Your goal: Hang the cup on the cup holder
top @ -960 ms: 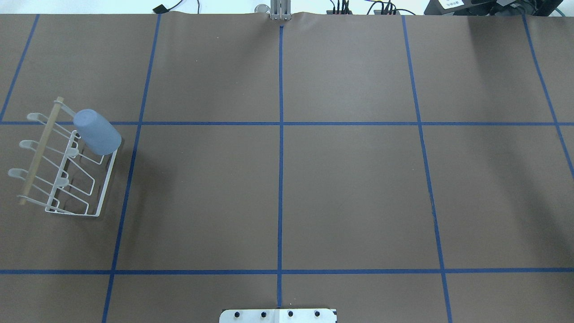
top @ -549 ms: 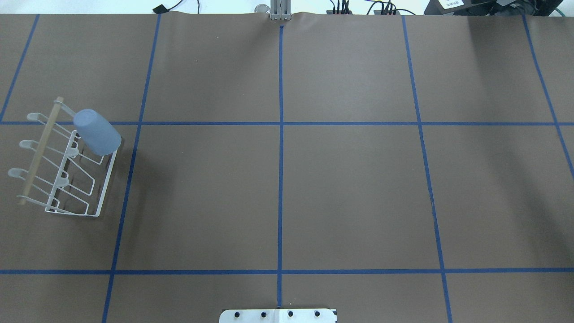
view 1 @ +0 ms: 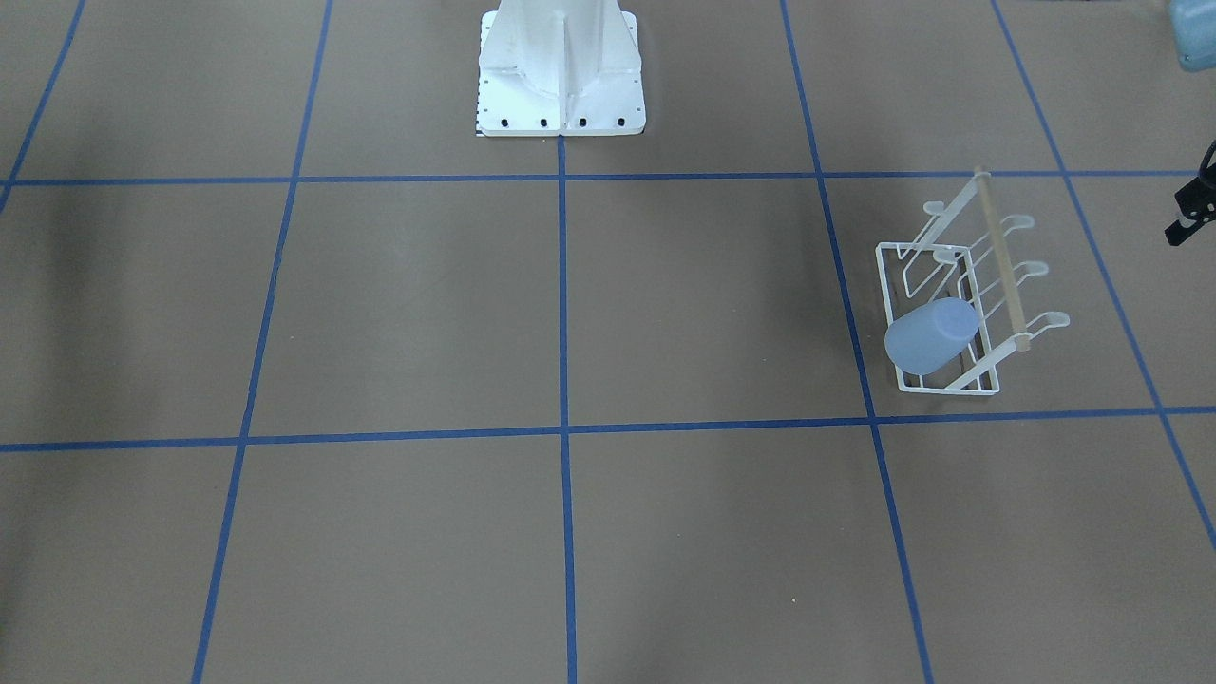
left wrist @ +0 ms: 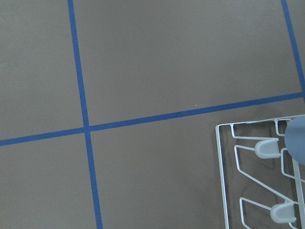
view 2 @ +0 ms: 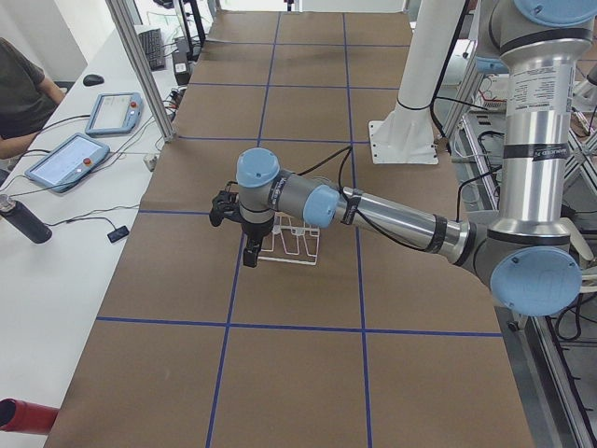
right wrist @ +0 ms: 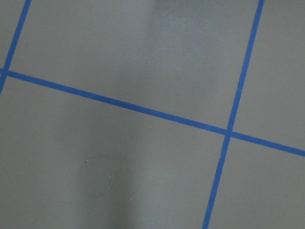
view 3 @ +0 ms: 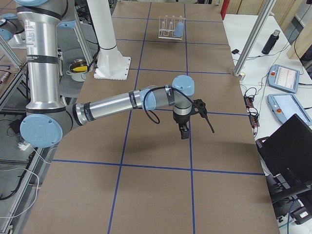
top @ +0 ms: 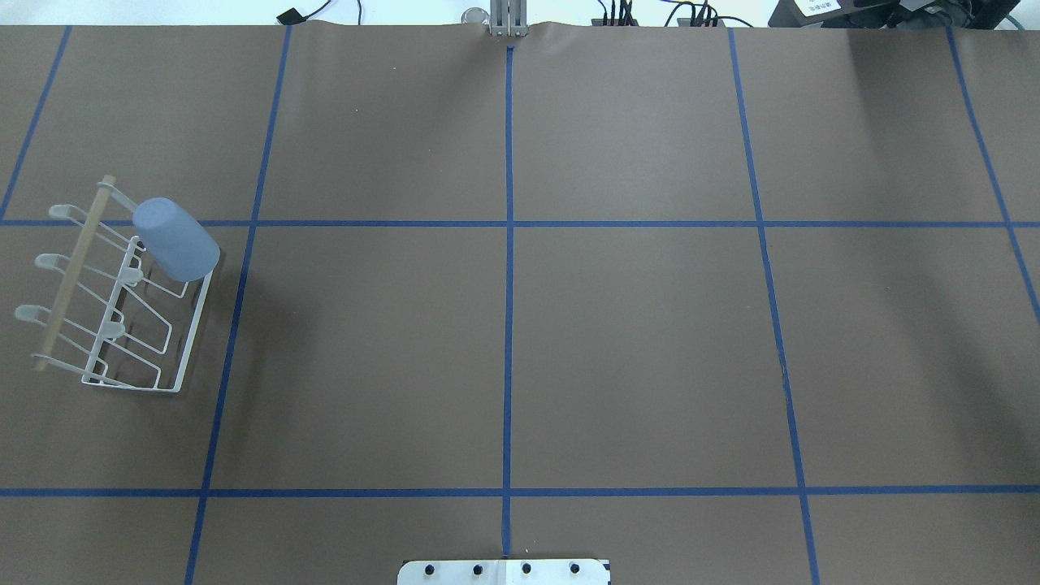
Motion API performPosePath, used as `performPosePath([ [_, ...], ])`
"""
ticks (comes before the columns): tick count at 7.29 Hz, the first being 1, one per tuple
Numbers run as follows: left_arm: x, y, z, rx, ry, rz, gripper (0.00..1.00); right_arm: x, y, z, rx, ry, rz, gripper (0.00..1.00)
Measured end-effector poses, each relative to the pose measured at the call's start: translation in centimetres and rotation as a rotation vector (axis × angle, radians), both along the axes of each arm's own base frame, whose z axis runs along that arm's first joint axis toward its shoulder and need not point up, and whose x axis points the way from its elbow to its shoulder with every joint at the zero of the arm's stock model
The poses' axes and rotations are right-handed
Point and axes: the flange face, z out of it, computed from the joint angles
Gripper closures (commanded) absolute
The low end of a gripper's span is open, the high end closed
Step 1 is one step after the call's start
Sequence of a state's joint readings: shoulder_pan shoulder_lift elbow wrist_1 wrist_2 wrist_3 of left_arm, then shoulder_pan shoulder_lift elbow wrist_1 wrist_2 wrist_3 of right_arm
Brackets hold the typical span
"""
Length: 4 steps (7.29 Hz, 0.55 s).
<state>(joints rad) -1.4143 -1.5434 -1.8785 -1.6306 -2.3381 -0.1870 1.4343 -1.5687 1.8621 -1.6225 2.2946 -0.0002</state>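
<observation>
The pale blue cup (top: 175, 240) sits upside down and tilted on a prong at the far end of the white wire cup holder (top: 191, 341), at the table's left side. The front view shows the cup (view 1: 931, 334) inside the cup holder's frame (view 1: 888, 285). A sliver of the cup (left wrist: 298, 143) and the cup holder (left wrist: 221, 176) fill the left wrist view's lower right corner. My left gripper (view 2: 250, 257) hangs above the table just beside the cup holder (view 2: 289, 245); I cannot tell whether it is open or shut. My right gripper (view 3: 184, 134) hovers over bare table far from the cup (view 3: 180, 29); its state cannot be told.
The white bolted pedestal (view 1: 560, 66) stands at the table's robot side. Blue tape lines grid the brown table. A person (view 2: 19, 93), tablets and a dark bottle (view 2: 23, 219) are at a side desk. A laptop (view 3: 287, 156) sits on a side desk.
</observation>
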Motion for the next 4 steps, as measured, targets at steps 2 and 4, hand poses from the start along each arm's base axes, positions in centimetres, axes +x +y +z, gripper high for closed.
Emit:
performPosePath([
  [2,0.05,-0.04,-0.1,0.002,0.001,0.001,0.02,-0.08,-0.33,-0.38,0.007,-0.006,-0.001,0.0],
  [4,0.12,-0.23,-0.64,0.013,0.002,0.002,0.02,-0.32,-0.69,-0.65,0.01,-0.005,-0.002,0.0],
])
